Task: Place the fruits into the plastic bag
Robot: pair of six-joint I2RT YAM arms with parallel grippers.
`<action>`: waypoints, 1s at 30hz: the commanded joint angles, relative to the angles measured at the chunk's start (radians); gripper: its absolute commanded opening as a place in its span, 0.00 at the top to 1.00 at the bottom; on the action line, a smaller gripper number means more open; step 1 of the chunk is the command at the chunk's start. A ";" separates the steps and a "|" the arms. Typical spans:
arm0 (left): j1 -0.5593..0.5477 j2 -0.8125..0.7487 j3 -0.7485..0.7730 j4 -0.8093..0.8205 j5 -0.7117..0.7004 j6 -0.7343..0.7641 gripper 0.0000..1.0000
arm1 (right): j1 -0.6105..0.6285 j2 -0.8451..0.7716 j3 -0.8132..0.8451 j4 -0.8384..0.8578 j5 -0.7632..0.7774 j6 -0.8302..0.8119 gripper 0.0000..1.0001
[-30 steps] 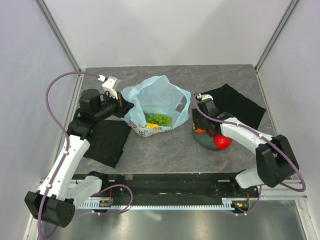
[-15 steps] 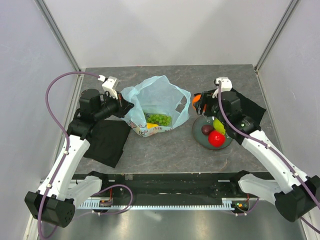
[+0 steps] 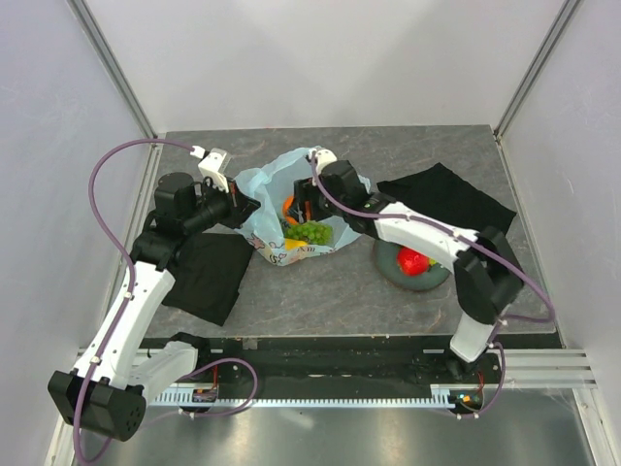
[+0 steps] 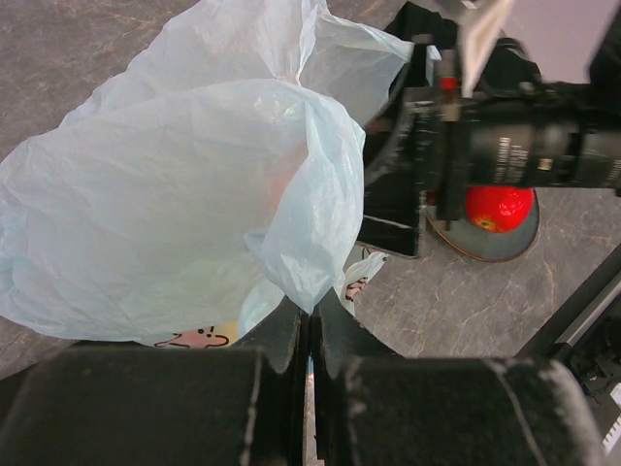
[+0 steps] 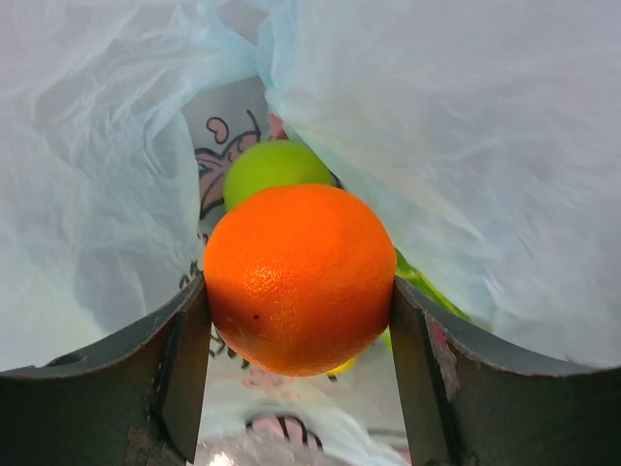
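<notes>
Right gripper (image 5: 299,325): fingers pinching the orange (image 5: 299,280) from both sides, pads flat on its skin. Orange is bright, pebbled, with one small dark speck. It hangs in the mouth of the bag (image 5: 466,146), with blue film on every side.

Below the orange: a round green fruit (image 5: 272,165) against the printed bag bottom, and a sliver of yellow under it. From the top camera, the grapes (image 3: 310,232) lie inside the bag, the orange (image 3: 288,205) just above them.

Left gripper (image 4: 310,330): fingers pressed together on a fold of the bag's rim, lifting that side. The bag (image 4: 175,214) is thin, crinkled and pale blue, with a small pink printed figure low on it.

The red apple (image 3: 412,260) sits on the plate (image 3: 427,282), right of the bag and apart from it. My right arm crosses over the plate's far edge; what else lies there I cannot tell.

Surface: grey marbled table (image 3: 330,301). One black cloth (image 3: 209,272) lies under my left arm, another (image 3: 451,199) at right rear. Pale walls (image 3: 320,58) on three sides, metal posts at the corners.
</notes>
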 commanded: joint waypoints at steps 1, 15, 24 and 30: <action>-0.001 0.000 -0.003 0.026 0.011 0.025 0.98 | 0.012 0.116 0.147 0.032 -0.104 0.031 0.55; -0.001 0.002 -0.003 0.024 0.012 0.025 0.98 | 0.040 0.103 0.166 -0.034 -0.075 -0.052 0.02; -0.001 -0.003 -0.003 0.024 0.014 0.024 0.98 | -0.058 -0.322 -0.108 -0.050 0.211 -0.072 0.02; -0.001 -0.002 -0.001 0.024 0.021 0.019 0.99 | -0.171 -0.494 -0.188 -0.338 0.371 -0.021 0.02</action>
